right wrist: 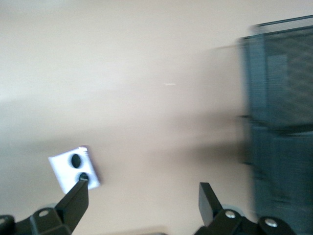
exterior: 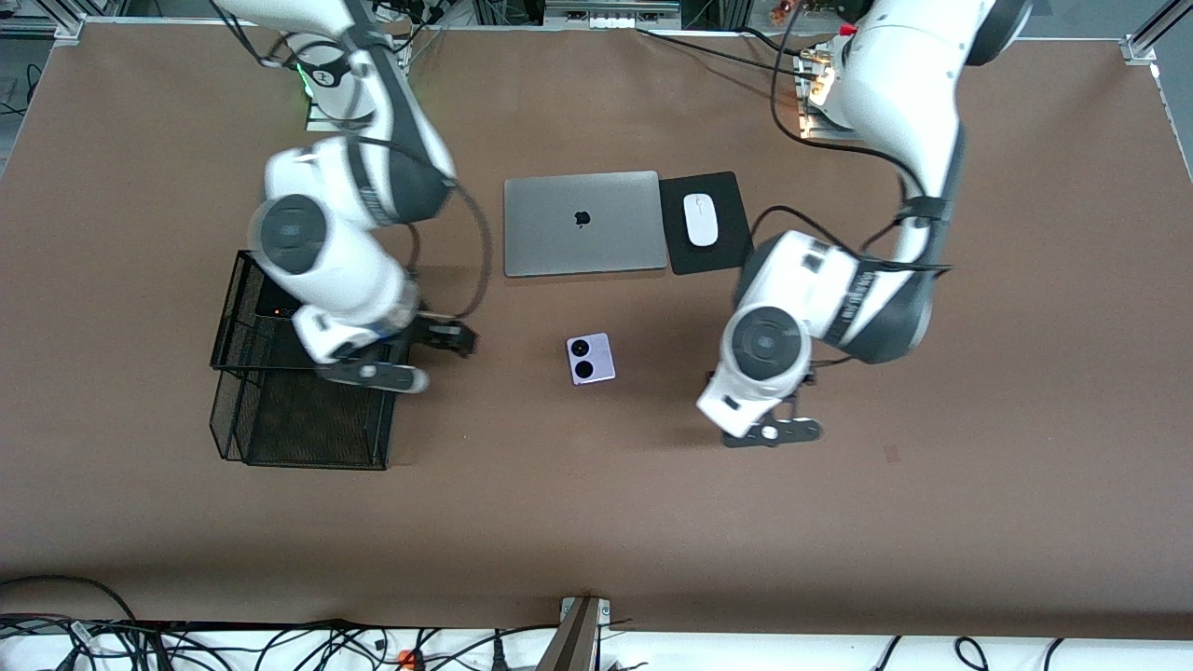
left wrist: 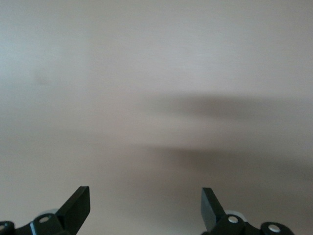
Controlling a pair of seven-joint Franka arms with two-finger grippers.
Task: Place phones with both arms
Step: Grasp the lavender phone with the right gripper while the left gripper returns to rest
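Observation:
The lilac flip phone [exterior: 589, 359], with two round lenses up, lies on the brown table nearer the front camera than the laptop, between the two arms. It also shows in the right wrist view [right wrist: 74, 168], close to one fingertip [right wrist: 78, 196]. My right gripper [exterior: 391, 376] is open and empty, up in the air at the edge of the mesh basket that faces the phone. My left gripper [exterior: 774, 431] is open and empty over bare table toward the left arm's end. A dark flat shape [exterior: 276, 304] lies in the basket, mostly hidden by the right arm. No black phone shows plainly.
A black wire mesh basket [exterior: 244, 415] stands toward the right arm's end and also shows in the right wrist view [right wrist: 283, 147]. A closed silver laptop [exterior: 582, 224] and a white mouse [exterior: 701, 219] on a black pad [exterior: 727, 252] lie nearer the arm bases.

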